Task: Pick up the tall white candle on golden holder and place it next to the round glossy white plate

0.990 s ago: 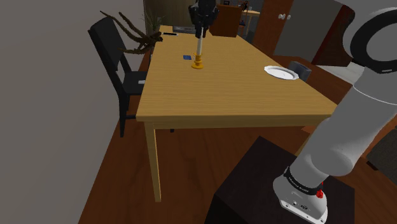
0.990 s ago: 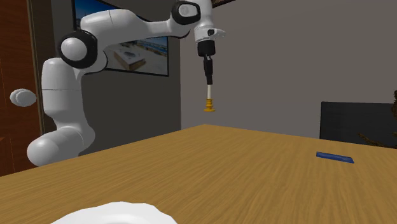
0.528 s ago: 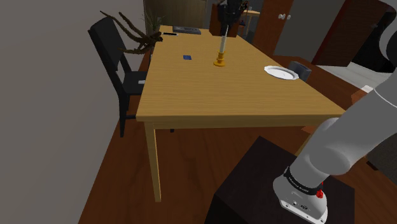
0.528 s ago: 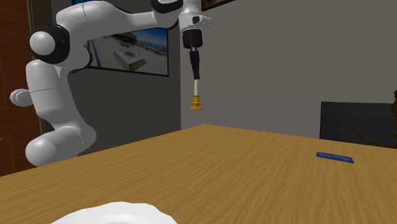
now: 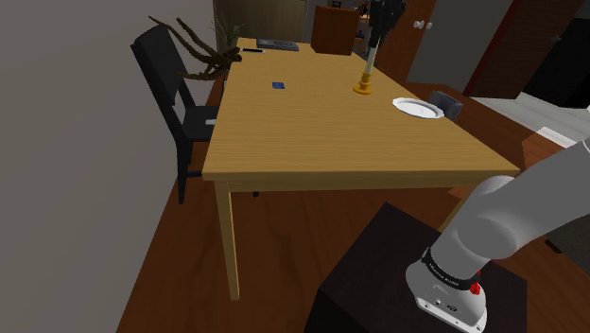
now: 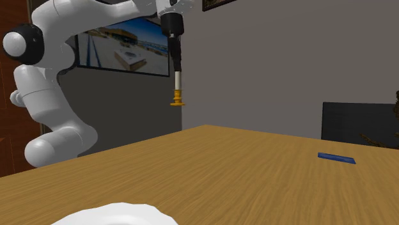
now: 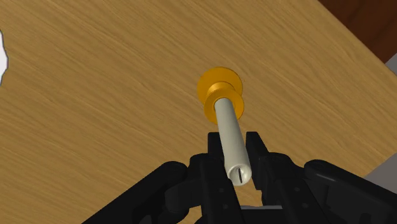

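Since a second ago, the candle [image 5: 370, 64] has travelled toward the shoulder view's right above the table [image 5: 312, 142], hanging upright (holder [image 5: 362, 88] lowermost, clear of the wood) with the gripper [image 5: 377, 40] clamped on its upper shaft. From where I hold it, the plate [image 5: 417, 108] lies further right and farther from the stand [image 5: 378, 274]; I judge a short traverse, then a descent along the candle's vertical axis.
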### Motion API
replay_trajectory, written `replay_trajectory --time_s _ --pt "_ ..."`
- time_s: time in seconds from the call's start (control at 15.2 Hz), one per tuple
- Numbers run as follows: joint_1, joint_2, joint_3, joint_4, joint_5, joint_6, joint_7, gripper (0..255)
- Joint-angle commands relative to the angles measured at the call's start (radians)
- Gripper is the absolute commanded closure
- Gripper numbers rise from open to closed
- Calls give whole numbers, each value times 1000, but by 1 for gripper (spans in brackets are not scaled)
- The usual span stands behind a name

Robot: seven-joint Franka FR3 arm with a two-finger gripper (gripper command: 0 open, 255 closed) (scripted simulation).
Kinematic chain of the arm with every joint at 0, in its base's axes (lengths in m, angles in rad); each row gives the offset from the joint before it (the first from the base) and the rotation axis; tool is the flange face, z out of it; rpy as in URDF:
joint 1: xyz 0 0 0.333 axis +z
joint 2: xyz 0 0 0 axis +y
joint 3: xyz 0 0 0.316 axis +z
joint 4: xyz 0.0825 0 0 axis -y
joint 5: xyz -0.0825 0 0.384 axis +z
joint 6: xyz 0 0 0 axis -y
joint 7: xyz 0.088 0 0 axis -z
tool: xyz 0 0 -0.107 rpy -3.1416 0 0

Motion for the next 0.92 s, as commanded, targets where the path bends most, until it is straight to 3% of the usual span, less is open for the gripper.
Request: replay_trajectory --time_s 0.0,0.86 --pt "-12 -37 -31 -16 -9 -22 -44 255" --pt "-70 -167 -239 22 -105 -177 -327 255"
